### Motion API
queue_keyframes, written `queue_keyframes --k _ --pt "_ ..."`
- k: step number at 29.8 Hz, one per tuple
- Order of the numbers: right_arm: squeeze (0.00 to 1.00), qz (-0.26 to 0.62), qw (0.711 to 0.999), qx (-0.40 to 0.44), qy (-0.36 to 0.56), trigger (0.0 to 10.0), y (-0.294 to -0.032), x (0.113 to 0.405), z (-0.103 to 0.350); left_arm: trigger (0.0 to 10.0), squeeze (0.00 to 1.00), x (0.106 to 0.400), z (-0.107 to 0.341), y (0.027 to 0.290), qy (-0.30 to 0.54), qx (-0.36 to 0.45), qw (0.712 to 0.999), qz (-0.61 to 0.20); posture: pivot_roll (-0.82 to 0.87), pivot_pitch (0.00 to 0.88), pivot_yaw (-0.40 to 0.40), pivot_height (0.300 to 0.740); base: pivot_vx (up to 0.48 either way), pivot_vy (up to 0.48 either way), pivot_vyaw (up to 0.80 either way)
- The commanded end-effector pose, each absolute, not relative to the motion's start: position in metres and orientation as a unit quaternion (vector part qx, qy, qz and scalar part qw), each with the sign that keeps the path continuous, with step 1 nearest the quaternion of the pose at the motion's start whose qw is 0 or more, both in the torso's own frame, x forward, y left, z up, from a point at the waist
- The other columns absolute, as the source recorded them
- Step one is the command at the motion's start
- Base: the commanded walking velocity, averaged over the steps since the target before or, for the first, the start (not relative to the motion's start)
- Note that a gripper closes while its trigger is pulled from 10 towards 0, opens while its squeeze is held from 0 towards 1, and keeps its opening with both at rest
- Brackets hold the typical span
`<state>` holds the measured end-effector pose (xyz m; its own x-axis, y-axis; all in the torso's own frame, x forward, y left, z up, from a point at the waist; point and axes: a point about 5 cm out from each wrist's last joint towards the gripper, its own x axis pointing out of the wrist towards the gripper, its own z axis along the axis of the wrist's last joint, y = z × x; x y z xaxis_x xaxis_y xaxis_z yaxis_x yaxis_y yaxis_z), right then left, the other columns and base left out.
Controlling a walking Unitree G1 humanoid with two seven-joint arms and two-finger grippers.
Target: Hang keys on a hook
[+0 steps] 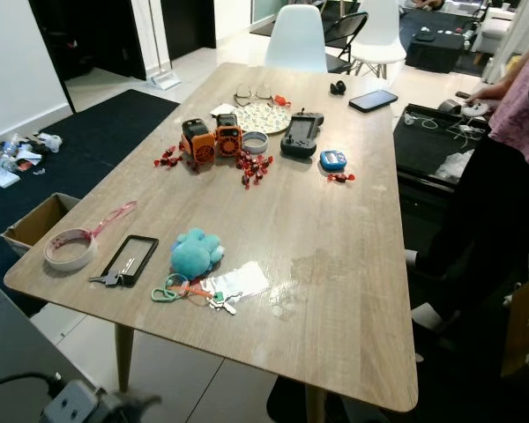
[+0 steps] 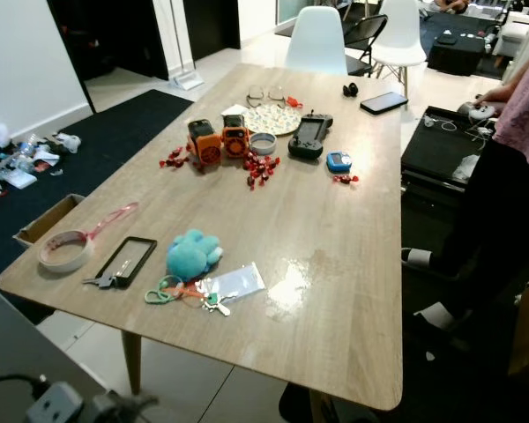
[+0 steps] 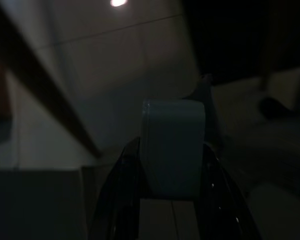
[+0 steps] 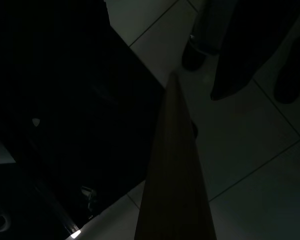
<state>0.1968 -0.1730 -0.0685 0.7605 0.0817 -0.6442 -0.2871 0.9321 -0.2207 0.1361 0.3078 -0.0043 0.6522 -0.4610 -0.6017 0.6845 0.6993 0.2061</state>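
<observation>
Left eye view looks down on a long wooden table (image 1: pixel 335 291) with the task's keys (image 1: pixel 219 301) lying near its front edge, on a ring with a green carabiner (image 1: pixel 166 290) and a clear tag (image 1: pixel 238 282). They sit just in front of a teal plush toy (image 1: pixel 195 250). To the left of the toy lies a black rectangular frame (image 1: pixel 130 259) with a second small bunch of keys at its near end, and further left a roll of tape (image 1: pixel 70 248) with a pink strip beside it. Farther up the table stand two orange toy robots (image 1: pixel 212 140), scattered red sweets (image 1: pixel 256 167), a patterned plate (image 1: pixel 263 116), a black handheld controller (image 1: pixel 300 135), a small blue device (image 1: pixel 333 159) and a phone (image 1: pixel 373 100). A person in a pink top (image 1: pixel 520 115) stands at the right side of the table.

Left wrist view is dark: the left gripper (image 3: pixel 172 165) has its two black fingers spread around a pale blue-grey block between them, above tiled floor. Right wrist view shows dim floor tiles and a table leg (image 4: pixel 175 175); whether the right gripper is open cannot be told
</observation>
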Motion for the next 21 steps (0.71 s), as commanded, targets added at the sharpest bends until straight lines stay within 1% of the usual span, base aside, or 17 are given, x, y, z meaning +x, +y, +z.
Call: queue_keyframes --k 1,2,4,5,6,7,8,9,10,13,14,18,20,21 --pt "0.00 0.099 0.923 -0.153 0.340 10.0 -0.174 0.192 -0.071 10.0 0.00 0.132 -0.002 0.309 0.267 0.225 0.867 -0.357 0.03 0.071 0.004 0.740 0.000 0.000 0.00" --pt "0.00 0.100 0.922 -0.153 0.341 10.0 -0.174 0.192 -0.071 10.0 0.00 0.129 0.000 0.307 0.270 0.232 0.850 -0.389 0.03 0.073 0.005 0.740 0.000 0.000 0.00" --pt "0.00 0.100 0.922 -0.153 0.341 10.0 -0.174 0.192 -0.071 10.0 0.00 0.129 0.000 0.307 0.270 0.232 0.850 -0.389 0.03 0.073 0.005 0.740 0.000 0.000 0.00" --pt "0.00 0.100 0.922 -0.153 0.341 10.0 -0.174 0.192 -0.071 10.0 0.00 0.128 0.001 0.305 0.270 0.232 0.842 -0.406 0.03 0.073 0.006 0.740 0.000 0.000 0.00" --pt "0.00 0.099 0.923 -0.153 0.340 10.0 -0.175 0.192 -0.071 10.0 0.00 0.127 0.007 0.300 0.264 0.228 0.823 -0.447 0.03 0.074 0.007 0.740 0.000 0.000 0.00" --pt "0.00 0.098 0.923 -0.153 0.340 10.0 -0.175 0.192 -0.071 10.0 0.00 0.126 0.009 0.297 0.261 0.227 0.812 -0.470 0.03 0.074 0.007 0.740 0.000 0.000 0.00" --pt "0.00 0.098 0.923 -0.153 0.340 10.0 -0.175 0.192 -0.071 10.0 0.00 0.125 0.010 0.294 0.258 0.226 0.805 -0.484 0.03 0.073 0.009 0.740 0.000 0.000 0.00" --pt "0.00 0.098 0.923 -0.153 0.340 10.0 -0.175 0.192 -0.071 10.0 0.00 0.125 0.010 0.294 0.258 0.226 0.805 -0.484 0.03 0.073 0.009 0.740 0.000 0.000 0.00" --pt "0.00 0.097 0.923 -0.153 0.340 10.0 -0.175 0.192 -0.071 10.0 0.00 0.124 0.012 0.290 0.253 0.221 0.794 -0.506 0.02 0.071 0.010 0.740 0.000 0.000 0.00" --pt "0.00 0.097 0.923 -0.153 0.340 10.0 -0.176 0.192 -0.071 10.0 0.00 0.125 0.018 0.287 0.244 0.203 0.793 -0.520 0.02 0.071 0.012 0.740 0.000 0.000 0.00" --pt "0.00 0.096 0.923 -0.153 0.340 10.0 -0.176 0.192 -0.071 10.0 0.00 0.127 0.025 0.285 0.232 0.189 0.798 -0.523 0.02 0.071 0.012 0.740 0.000 0.000 0.00" --pt "0.00 0.095 0.923 -0.153 0.340 10.0 -0.178 0.192 -0.071 10.0 0.00 0.130 0.038 0.282 0.213 0.173 0.801 -0.532 0.02 0.071 0.010 0.740 0.000 0.000 0.00" --pt "0.00 0.097 0.923 -0.155 0.340 10.0 -0.178 0.192 -0.071 10.0 0.00 0.137 0.065 0.276 0.189 0.162 0.789 -0.562 0.03 0.071 0.005 0.740 0.000 0.000 0.00" --pt "0.00 0.097 0.923 -0.155 0.340 10.0 -0.178 0.192 -0.071 10.0 0.00 0.137 0.065 0.276 0.189 0.162 0.789 -0.562 0.03 0.071 0.005 0.740 0.000 0.000 0.00"
